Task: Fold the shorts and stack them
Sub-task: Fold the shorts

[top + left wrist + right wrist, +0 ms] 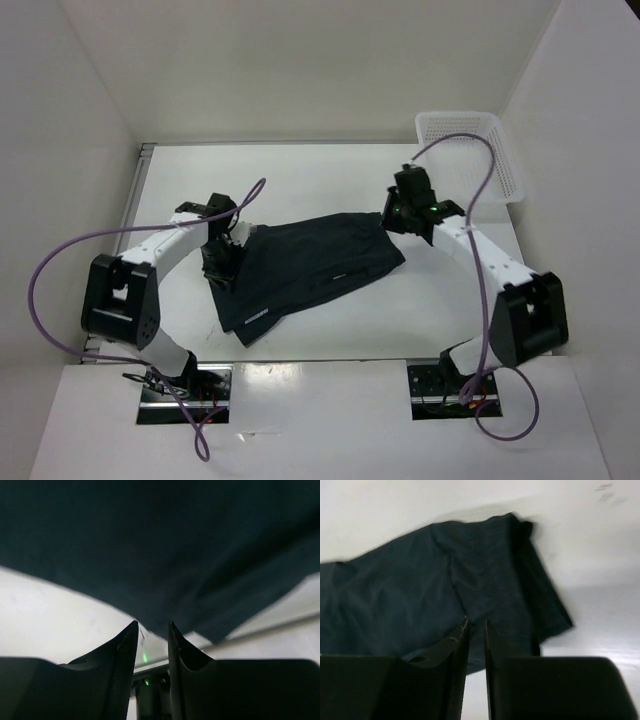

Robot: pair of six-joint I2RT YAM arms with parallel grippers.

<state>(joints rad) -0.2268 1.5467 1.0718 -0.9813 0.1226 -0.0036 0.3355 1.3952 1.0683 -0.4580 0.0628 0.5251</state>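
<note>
The dark navy shorts (310,265) lie on the white table (300,175), slanting from near left to far right, with a small white mark (337,277) on top. My left gripper (222,262) sits at their left edge. In the left wrist view it (152,623) is open with a modest gap and nothing between the fingers, and the shorts (160,545) hang just beyond the tips. My right gripper (393,217) is at the shorts' far right corner. Its jaws (475,621) stand narrowly open and empty well above the fabric (445,590).
A white plastic mesh basket (470,150) stands at the far right corner against the wall. White walls enclose the table on the left, back and right. Purple cables loop off both arms.
</note>
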